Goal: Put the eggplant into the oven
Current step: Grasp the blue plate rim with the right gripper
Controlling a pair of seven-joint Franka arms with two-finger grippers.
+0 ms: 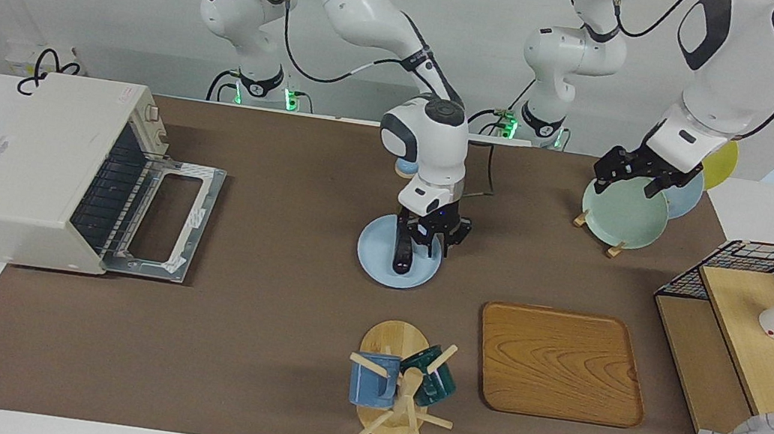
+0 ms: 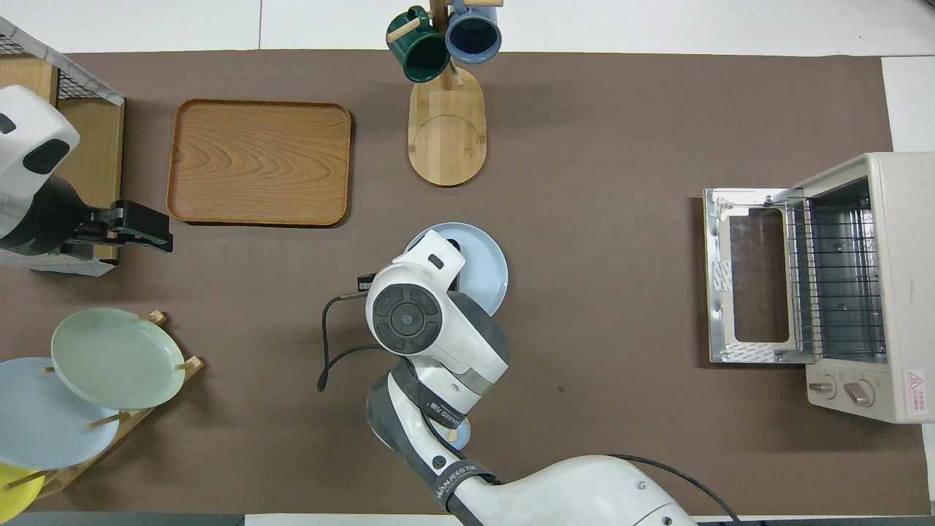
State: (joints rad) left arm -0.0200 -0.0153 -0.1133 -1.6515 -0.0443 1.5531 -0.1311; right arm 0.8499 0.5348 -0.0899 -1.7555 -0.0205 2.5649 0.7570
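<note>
Now I see the right gripper (image 1: pixel 421 241) pointing straight down, closing on the blue plate's rim beside the eggplant (image 1: pixel 402 252), whose long axis runs toward the robots on the plate (image 1: pixel 374 257); the left gripper (image 1: pixel 636 178) waits, spread.

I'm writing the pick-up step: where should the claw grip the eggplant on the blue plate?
Grip the eggplant across its middle, coming straight down. It lies flat on the blue plate, long and slender, so fingers straddle its narrow width. The right claw is already beside it.
</note>
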